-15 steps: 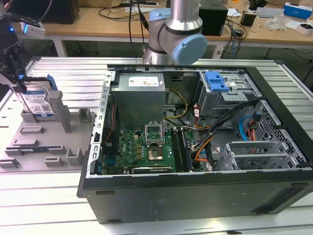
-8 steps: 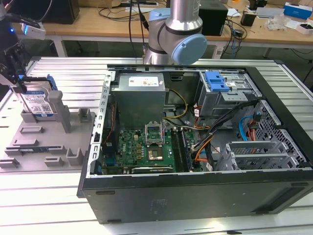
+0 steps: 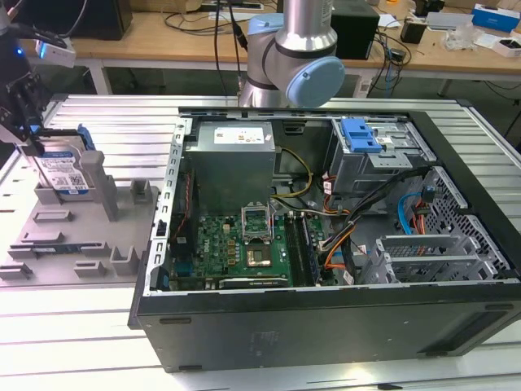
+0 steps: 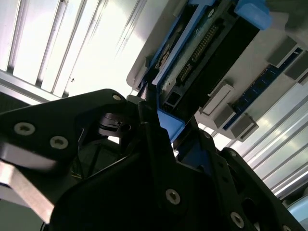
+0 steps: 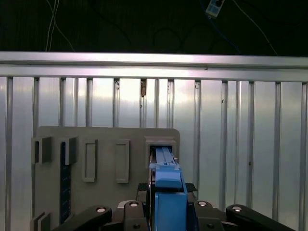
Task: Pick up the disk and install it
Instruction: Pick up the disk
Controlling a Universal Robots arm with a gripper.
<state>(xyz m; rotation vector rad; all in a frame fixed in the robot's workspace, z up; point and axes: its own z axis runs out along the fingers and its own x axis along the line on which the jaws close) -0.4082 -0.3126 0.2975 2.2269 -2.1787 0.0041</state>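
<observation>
Gripping the blue carrier edge of the disk (image 3: 63,173), the black gripper (image 3: 31,140) hangs directly above the gray holder tray (image 3: 81,236). The disk stands upright in a slot of that tray, which lies just beside the open computer case (image 3: 326,326).

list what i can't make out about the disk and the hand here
- Exterior view: the hand is cut off at the exterior view's left edge.
- Exterior view: the lower part of the disk is hidden inside the gray holder.
- First wrist view: the disk is edge-on to the camera, so its label is out of sight.
</observation>
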